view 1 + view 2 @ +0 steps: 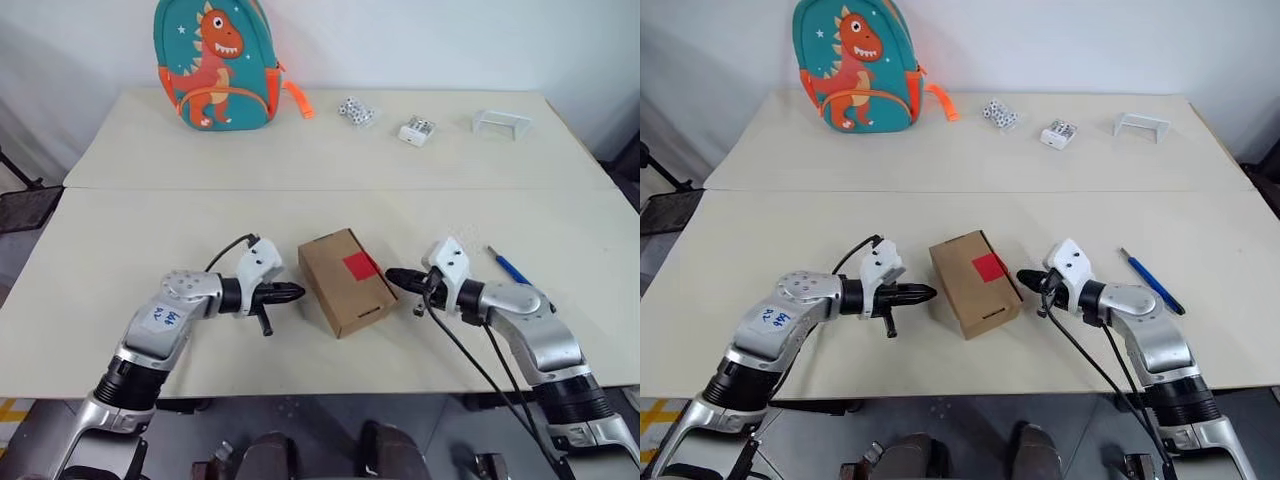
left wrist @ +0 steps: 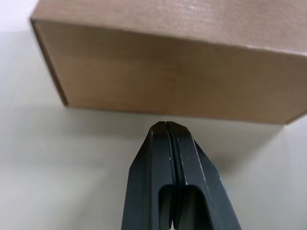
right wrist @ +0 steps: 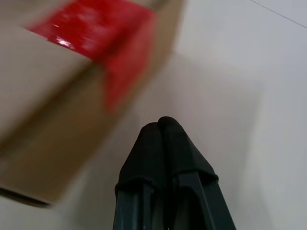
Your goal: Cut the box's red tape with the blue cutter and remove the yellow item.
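Two claws flank the box, and I read the scene from the left edge of the head view across. In the upper left a teal dinosaur backpack stands at the far edge of the tabletop. Low and left of centre, my left claw points toward the box with its two black fingers pressed together and nothing between them; in the left wrist view the tip sits just short of the box's plain brown side wall, and I cannot tell whether it touches. The box lies at the centre of the frame, turned at an angle, flaps shut, with the red tape on its top toward the right edge and folding down over that side, as the right wrist view shows. Above it, along the far side, lie a small cluster of white dice-like pieces, a small white block and a clear rectangular stand. Right of the box, my right claw also points inward, fingers pressed together and empty, its tip just beside the taped side. Further right, the blue cutter lies flat on the tabletop, apart from the claw.
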`<move>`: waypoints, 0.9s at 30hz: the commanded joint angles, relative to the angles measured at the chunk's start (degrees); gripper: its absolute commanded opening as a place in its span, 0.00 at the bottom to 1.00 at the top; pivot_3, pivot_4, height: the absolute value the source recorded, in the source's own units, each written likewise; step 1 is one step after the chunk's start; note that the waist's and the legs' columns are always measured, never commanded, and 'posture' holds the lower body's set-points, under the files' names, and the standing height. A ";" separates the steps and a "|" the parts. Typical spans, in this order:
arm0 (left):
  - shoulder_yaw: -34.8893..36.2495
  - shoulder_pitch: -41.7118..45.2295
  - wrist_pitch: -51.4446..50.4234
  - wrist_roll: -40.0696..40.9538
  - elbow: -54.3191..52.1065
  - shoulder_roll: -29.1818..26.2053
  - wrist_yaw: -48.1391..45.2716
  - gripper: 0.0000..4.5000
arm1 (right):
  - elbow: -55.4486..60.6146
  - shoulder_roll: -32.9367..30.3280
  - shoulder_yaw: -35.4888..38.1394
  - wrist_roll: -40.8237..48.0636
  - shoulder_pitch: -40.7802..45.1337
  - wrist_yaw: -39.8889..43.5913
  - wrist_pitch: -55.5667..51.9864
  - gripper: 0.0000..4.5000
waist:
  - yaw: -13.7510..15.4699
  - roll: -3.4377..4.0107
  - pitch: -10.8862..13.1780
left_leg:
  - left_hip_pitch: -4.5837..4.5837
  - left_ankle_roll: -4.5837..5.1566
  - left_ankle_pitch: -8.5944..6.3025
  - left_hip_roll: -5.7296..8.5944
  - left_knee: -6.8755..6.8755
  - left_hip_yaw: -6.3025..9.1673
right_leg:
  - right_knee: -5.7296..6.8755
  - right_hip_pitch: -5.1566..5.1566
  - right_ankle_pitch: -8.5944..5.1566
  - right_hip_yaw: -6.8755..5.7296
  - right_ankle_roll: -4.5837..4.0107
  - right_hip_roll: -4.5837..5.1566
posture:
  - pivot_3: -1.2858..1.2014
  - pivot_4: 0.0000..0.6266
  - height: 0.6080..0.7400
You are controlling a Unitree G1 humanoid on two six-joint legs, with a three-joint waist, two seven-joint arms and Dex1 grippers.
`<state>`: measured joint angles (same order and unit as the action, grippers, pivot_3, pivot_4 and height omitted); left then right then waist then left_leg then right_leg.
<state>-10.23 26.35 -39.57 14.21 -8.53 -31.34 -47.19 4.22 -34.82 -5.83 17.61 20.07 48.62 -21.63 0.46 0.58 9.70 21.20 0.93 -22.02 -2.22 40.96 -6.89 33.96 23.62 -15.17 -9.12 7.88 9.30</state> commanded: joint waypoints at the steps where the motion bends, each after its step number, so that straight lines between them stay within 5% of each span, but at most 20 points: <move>1: -0.08 1.41 0.31 -0.41 -0.66 0.73 1.20 0.00 | 7.45 -1.98 -0.15 2.69 -1.87 2.65 -4.49 0.00 | 0.08 0.00 0.00 | 0.00 0.00 0.00 0.00 0.00 0.02 | 0.00 -0.01 0.00 -0.01 0.00 0.00 | 0.52 0.24 1.00; 23: -0.99 3.01 2.83 -1.47 2.22 -0.30 -0.66 0.00 | 21.29 -3.22 1.43 5.23 -9.06 -0.30 -15.49 0.00 | 0.09 0.00 0.00 | -0.01 0.00 0.00 0.00 0.02 -0.01 | 0.00 -0.01 0.00 0.00 0.00 0.00 | 0.52 0.24 1.00; 27: 3.08 5.95 8.83 3.01 2.87 -7.52 -12.96 0.00 | 25.30 -9.20 15.68 18.10 -9.06 -0.70 -32.46 0.09 | 0.24 -0.02 0.01 | 0.04 0.00 0.00 0.00 0.02 -0.02 | -0.02 0.04 0.00 0.00 0.00 0.00 | 0.52 0.24 1.00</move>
<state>-10.94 29.76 -34.77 14.35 -5.01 -36.68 -54.17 25.58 -41.81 1.44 28.79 9.88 48.46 -46.37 0.69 0.56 9.71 21.28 0.93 -22.02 -2.22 41.01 -6.92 33.96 23.67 -15.17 -9.11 7.88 9.31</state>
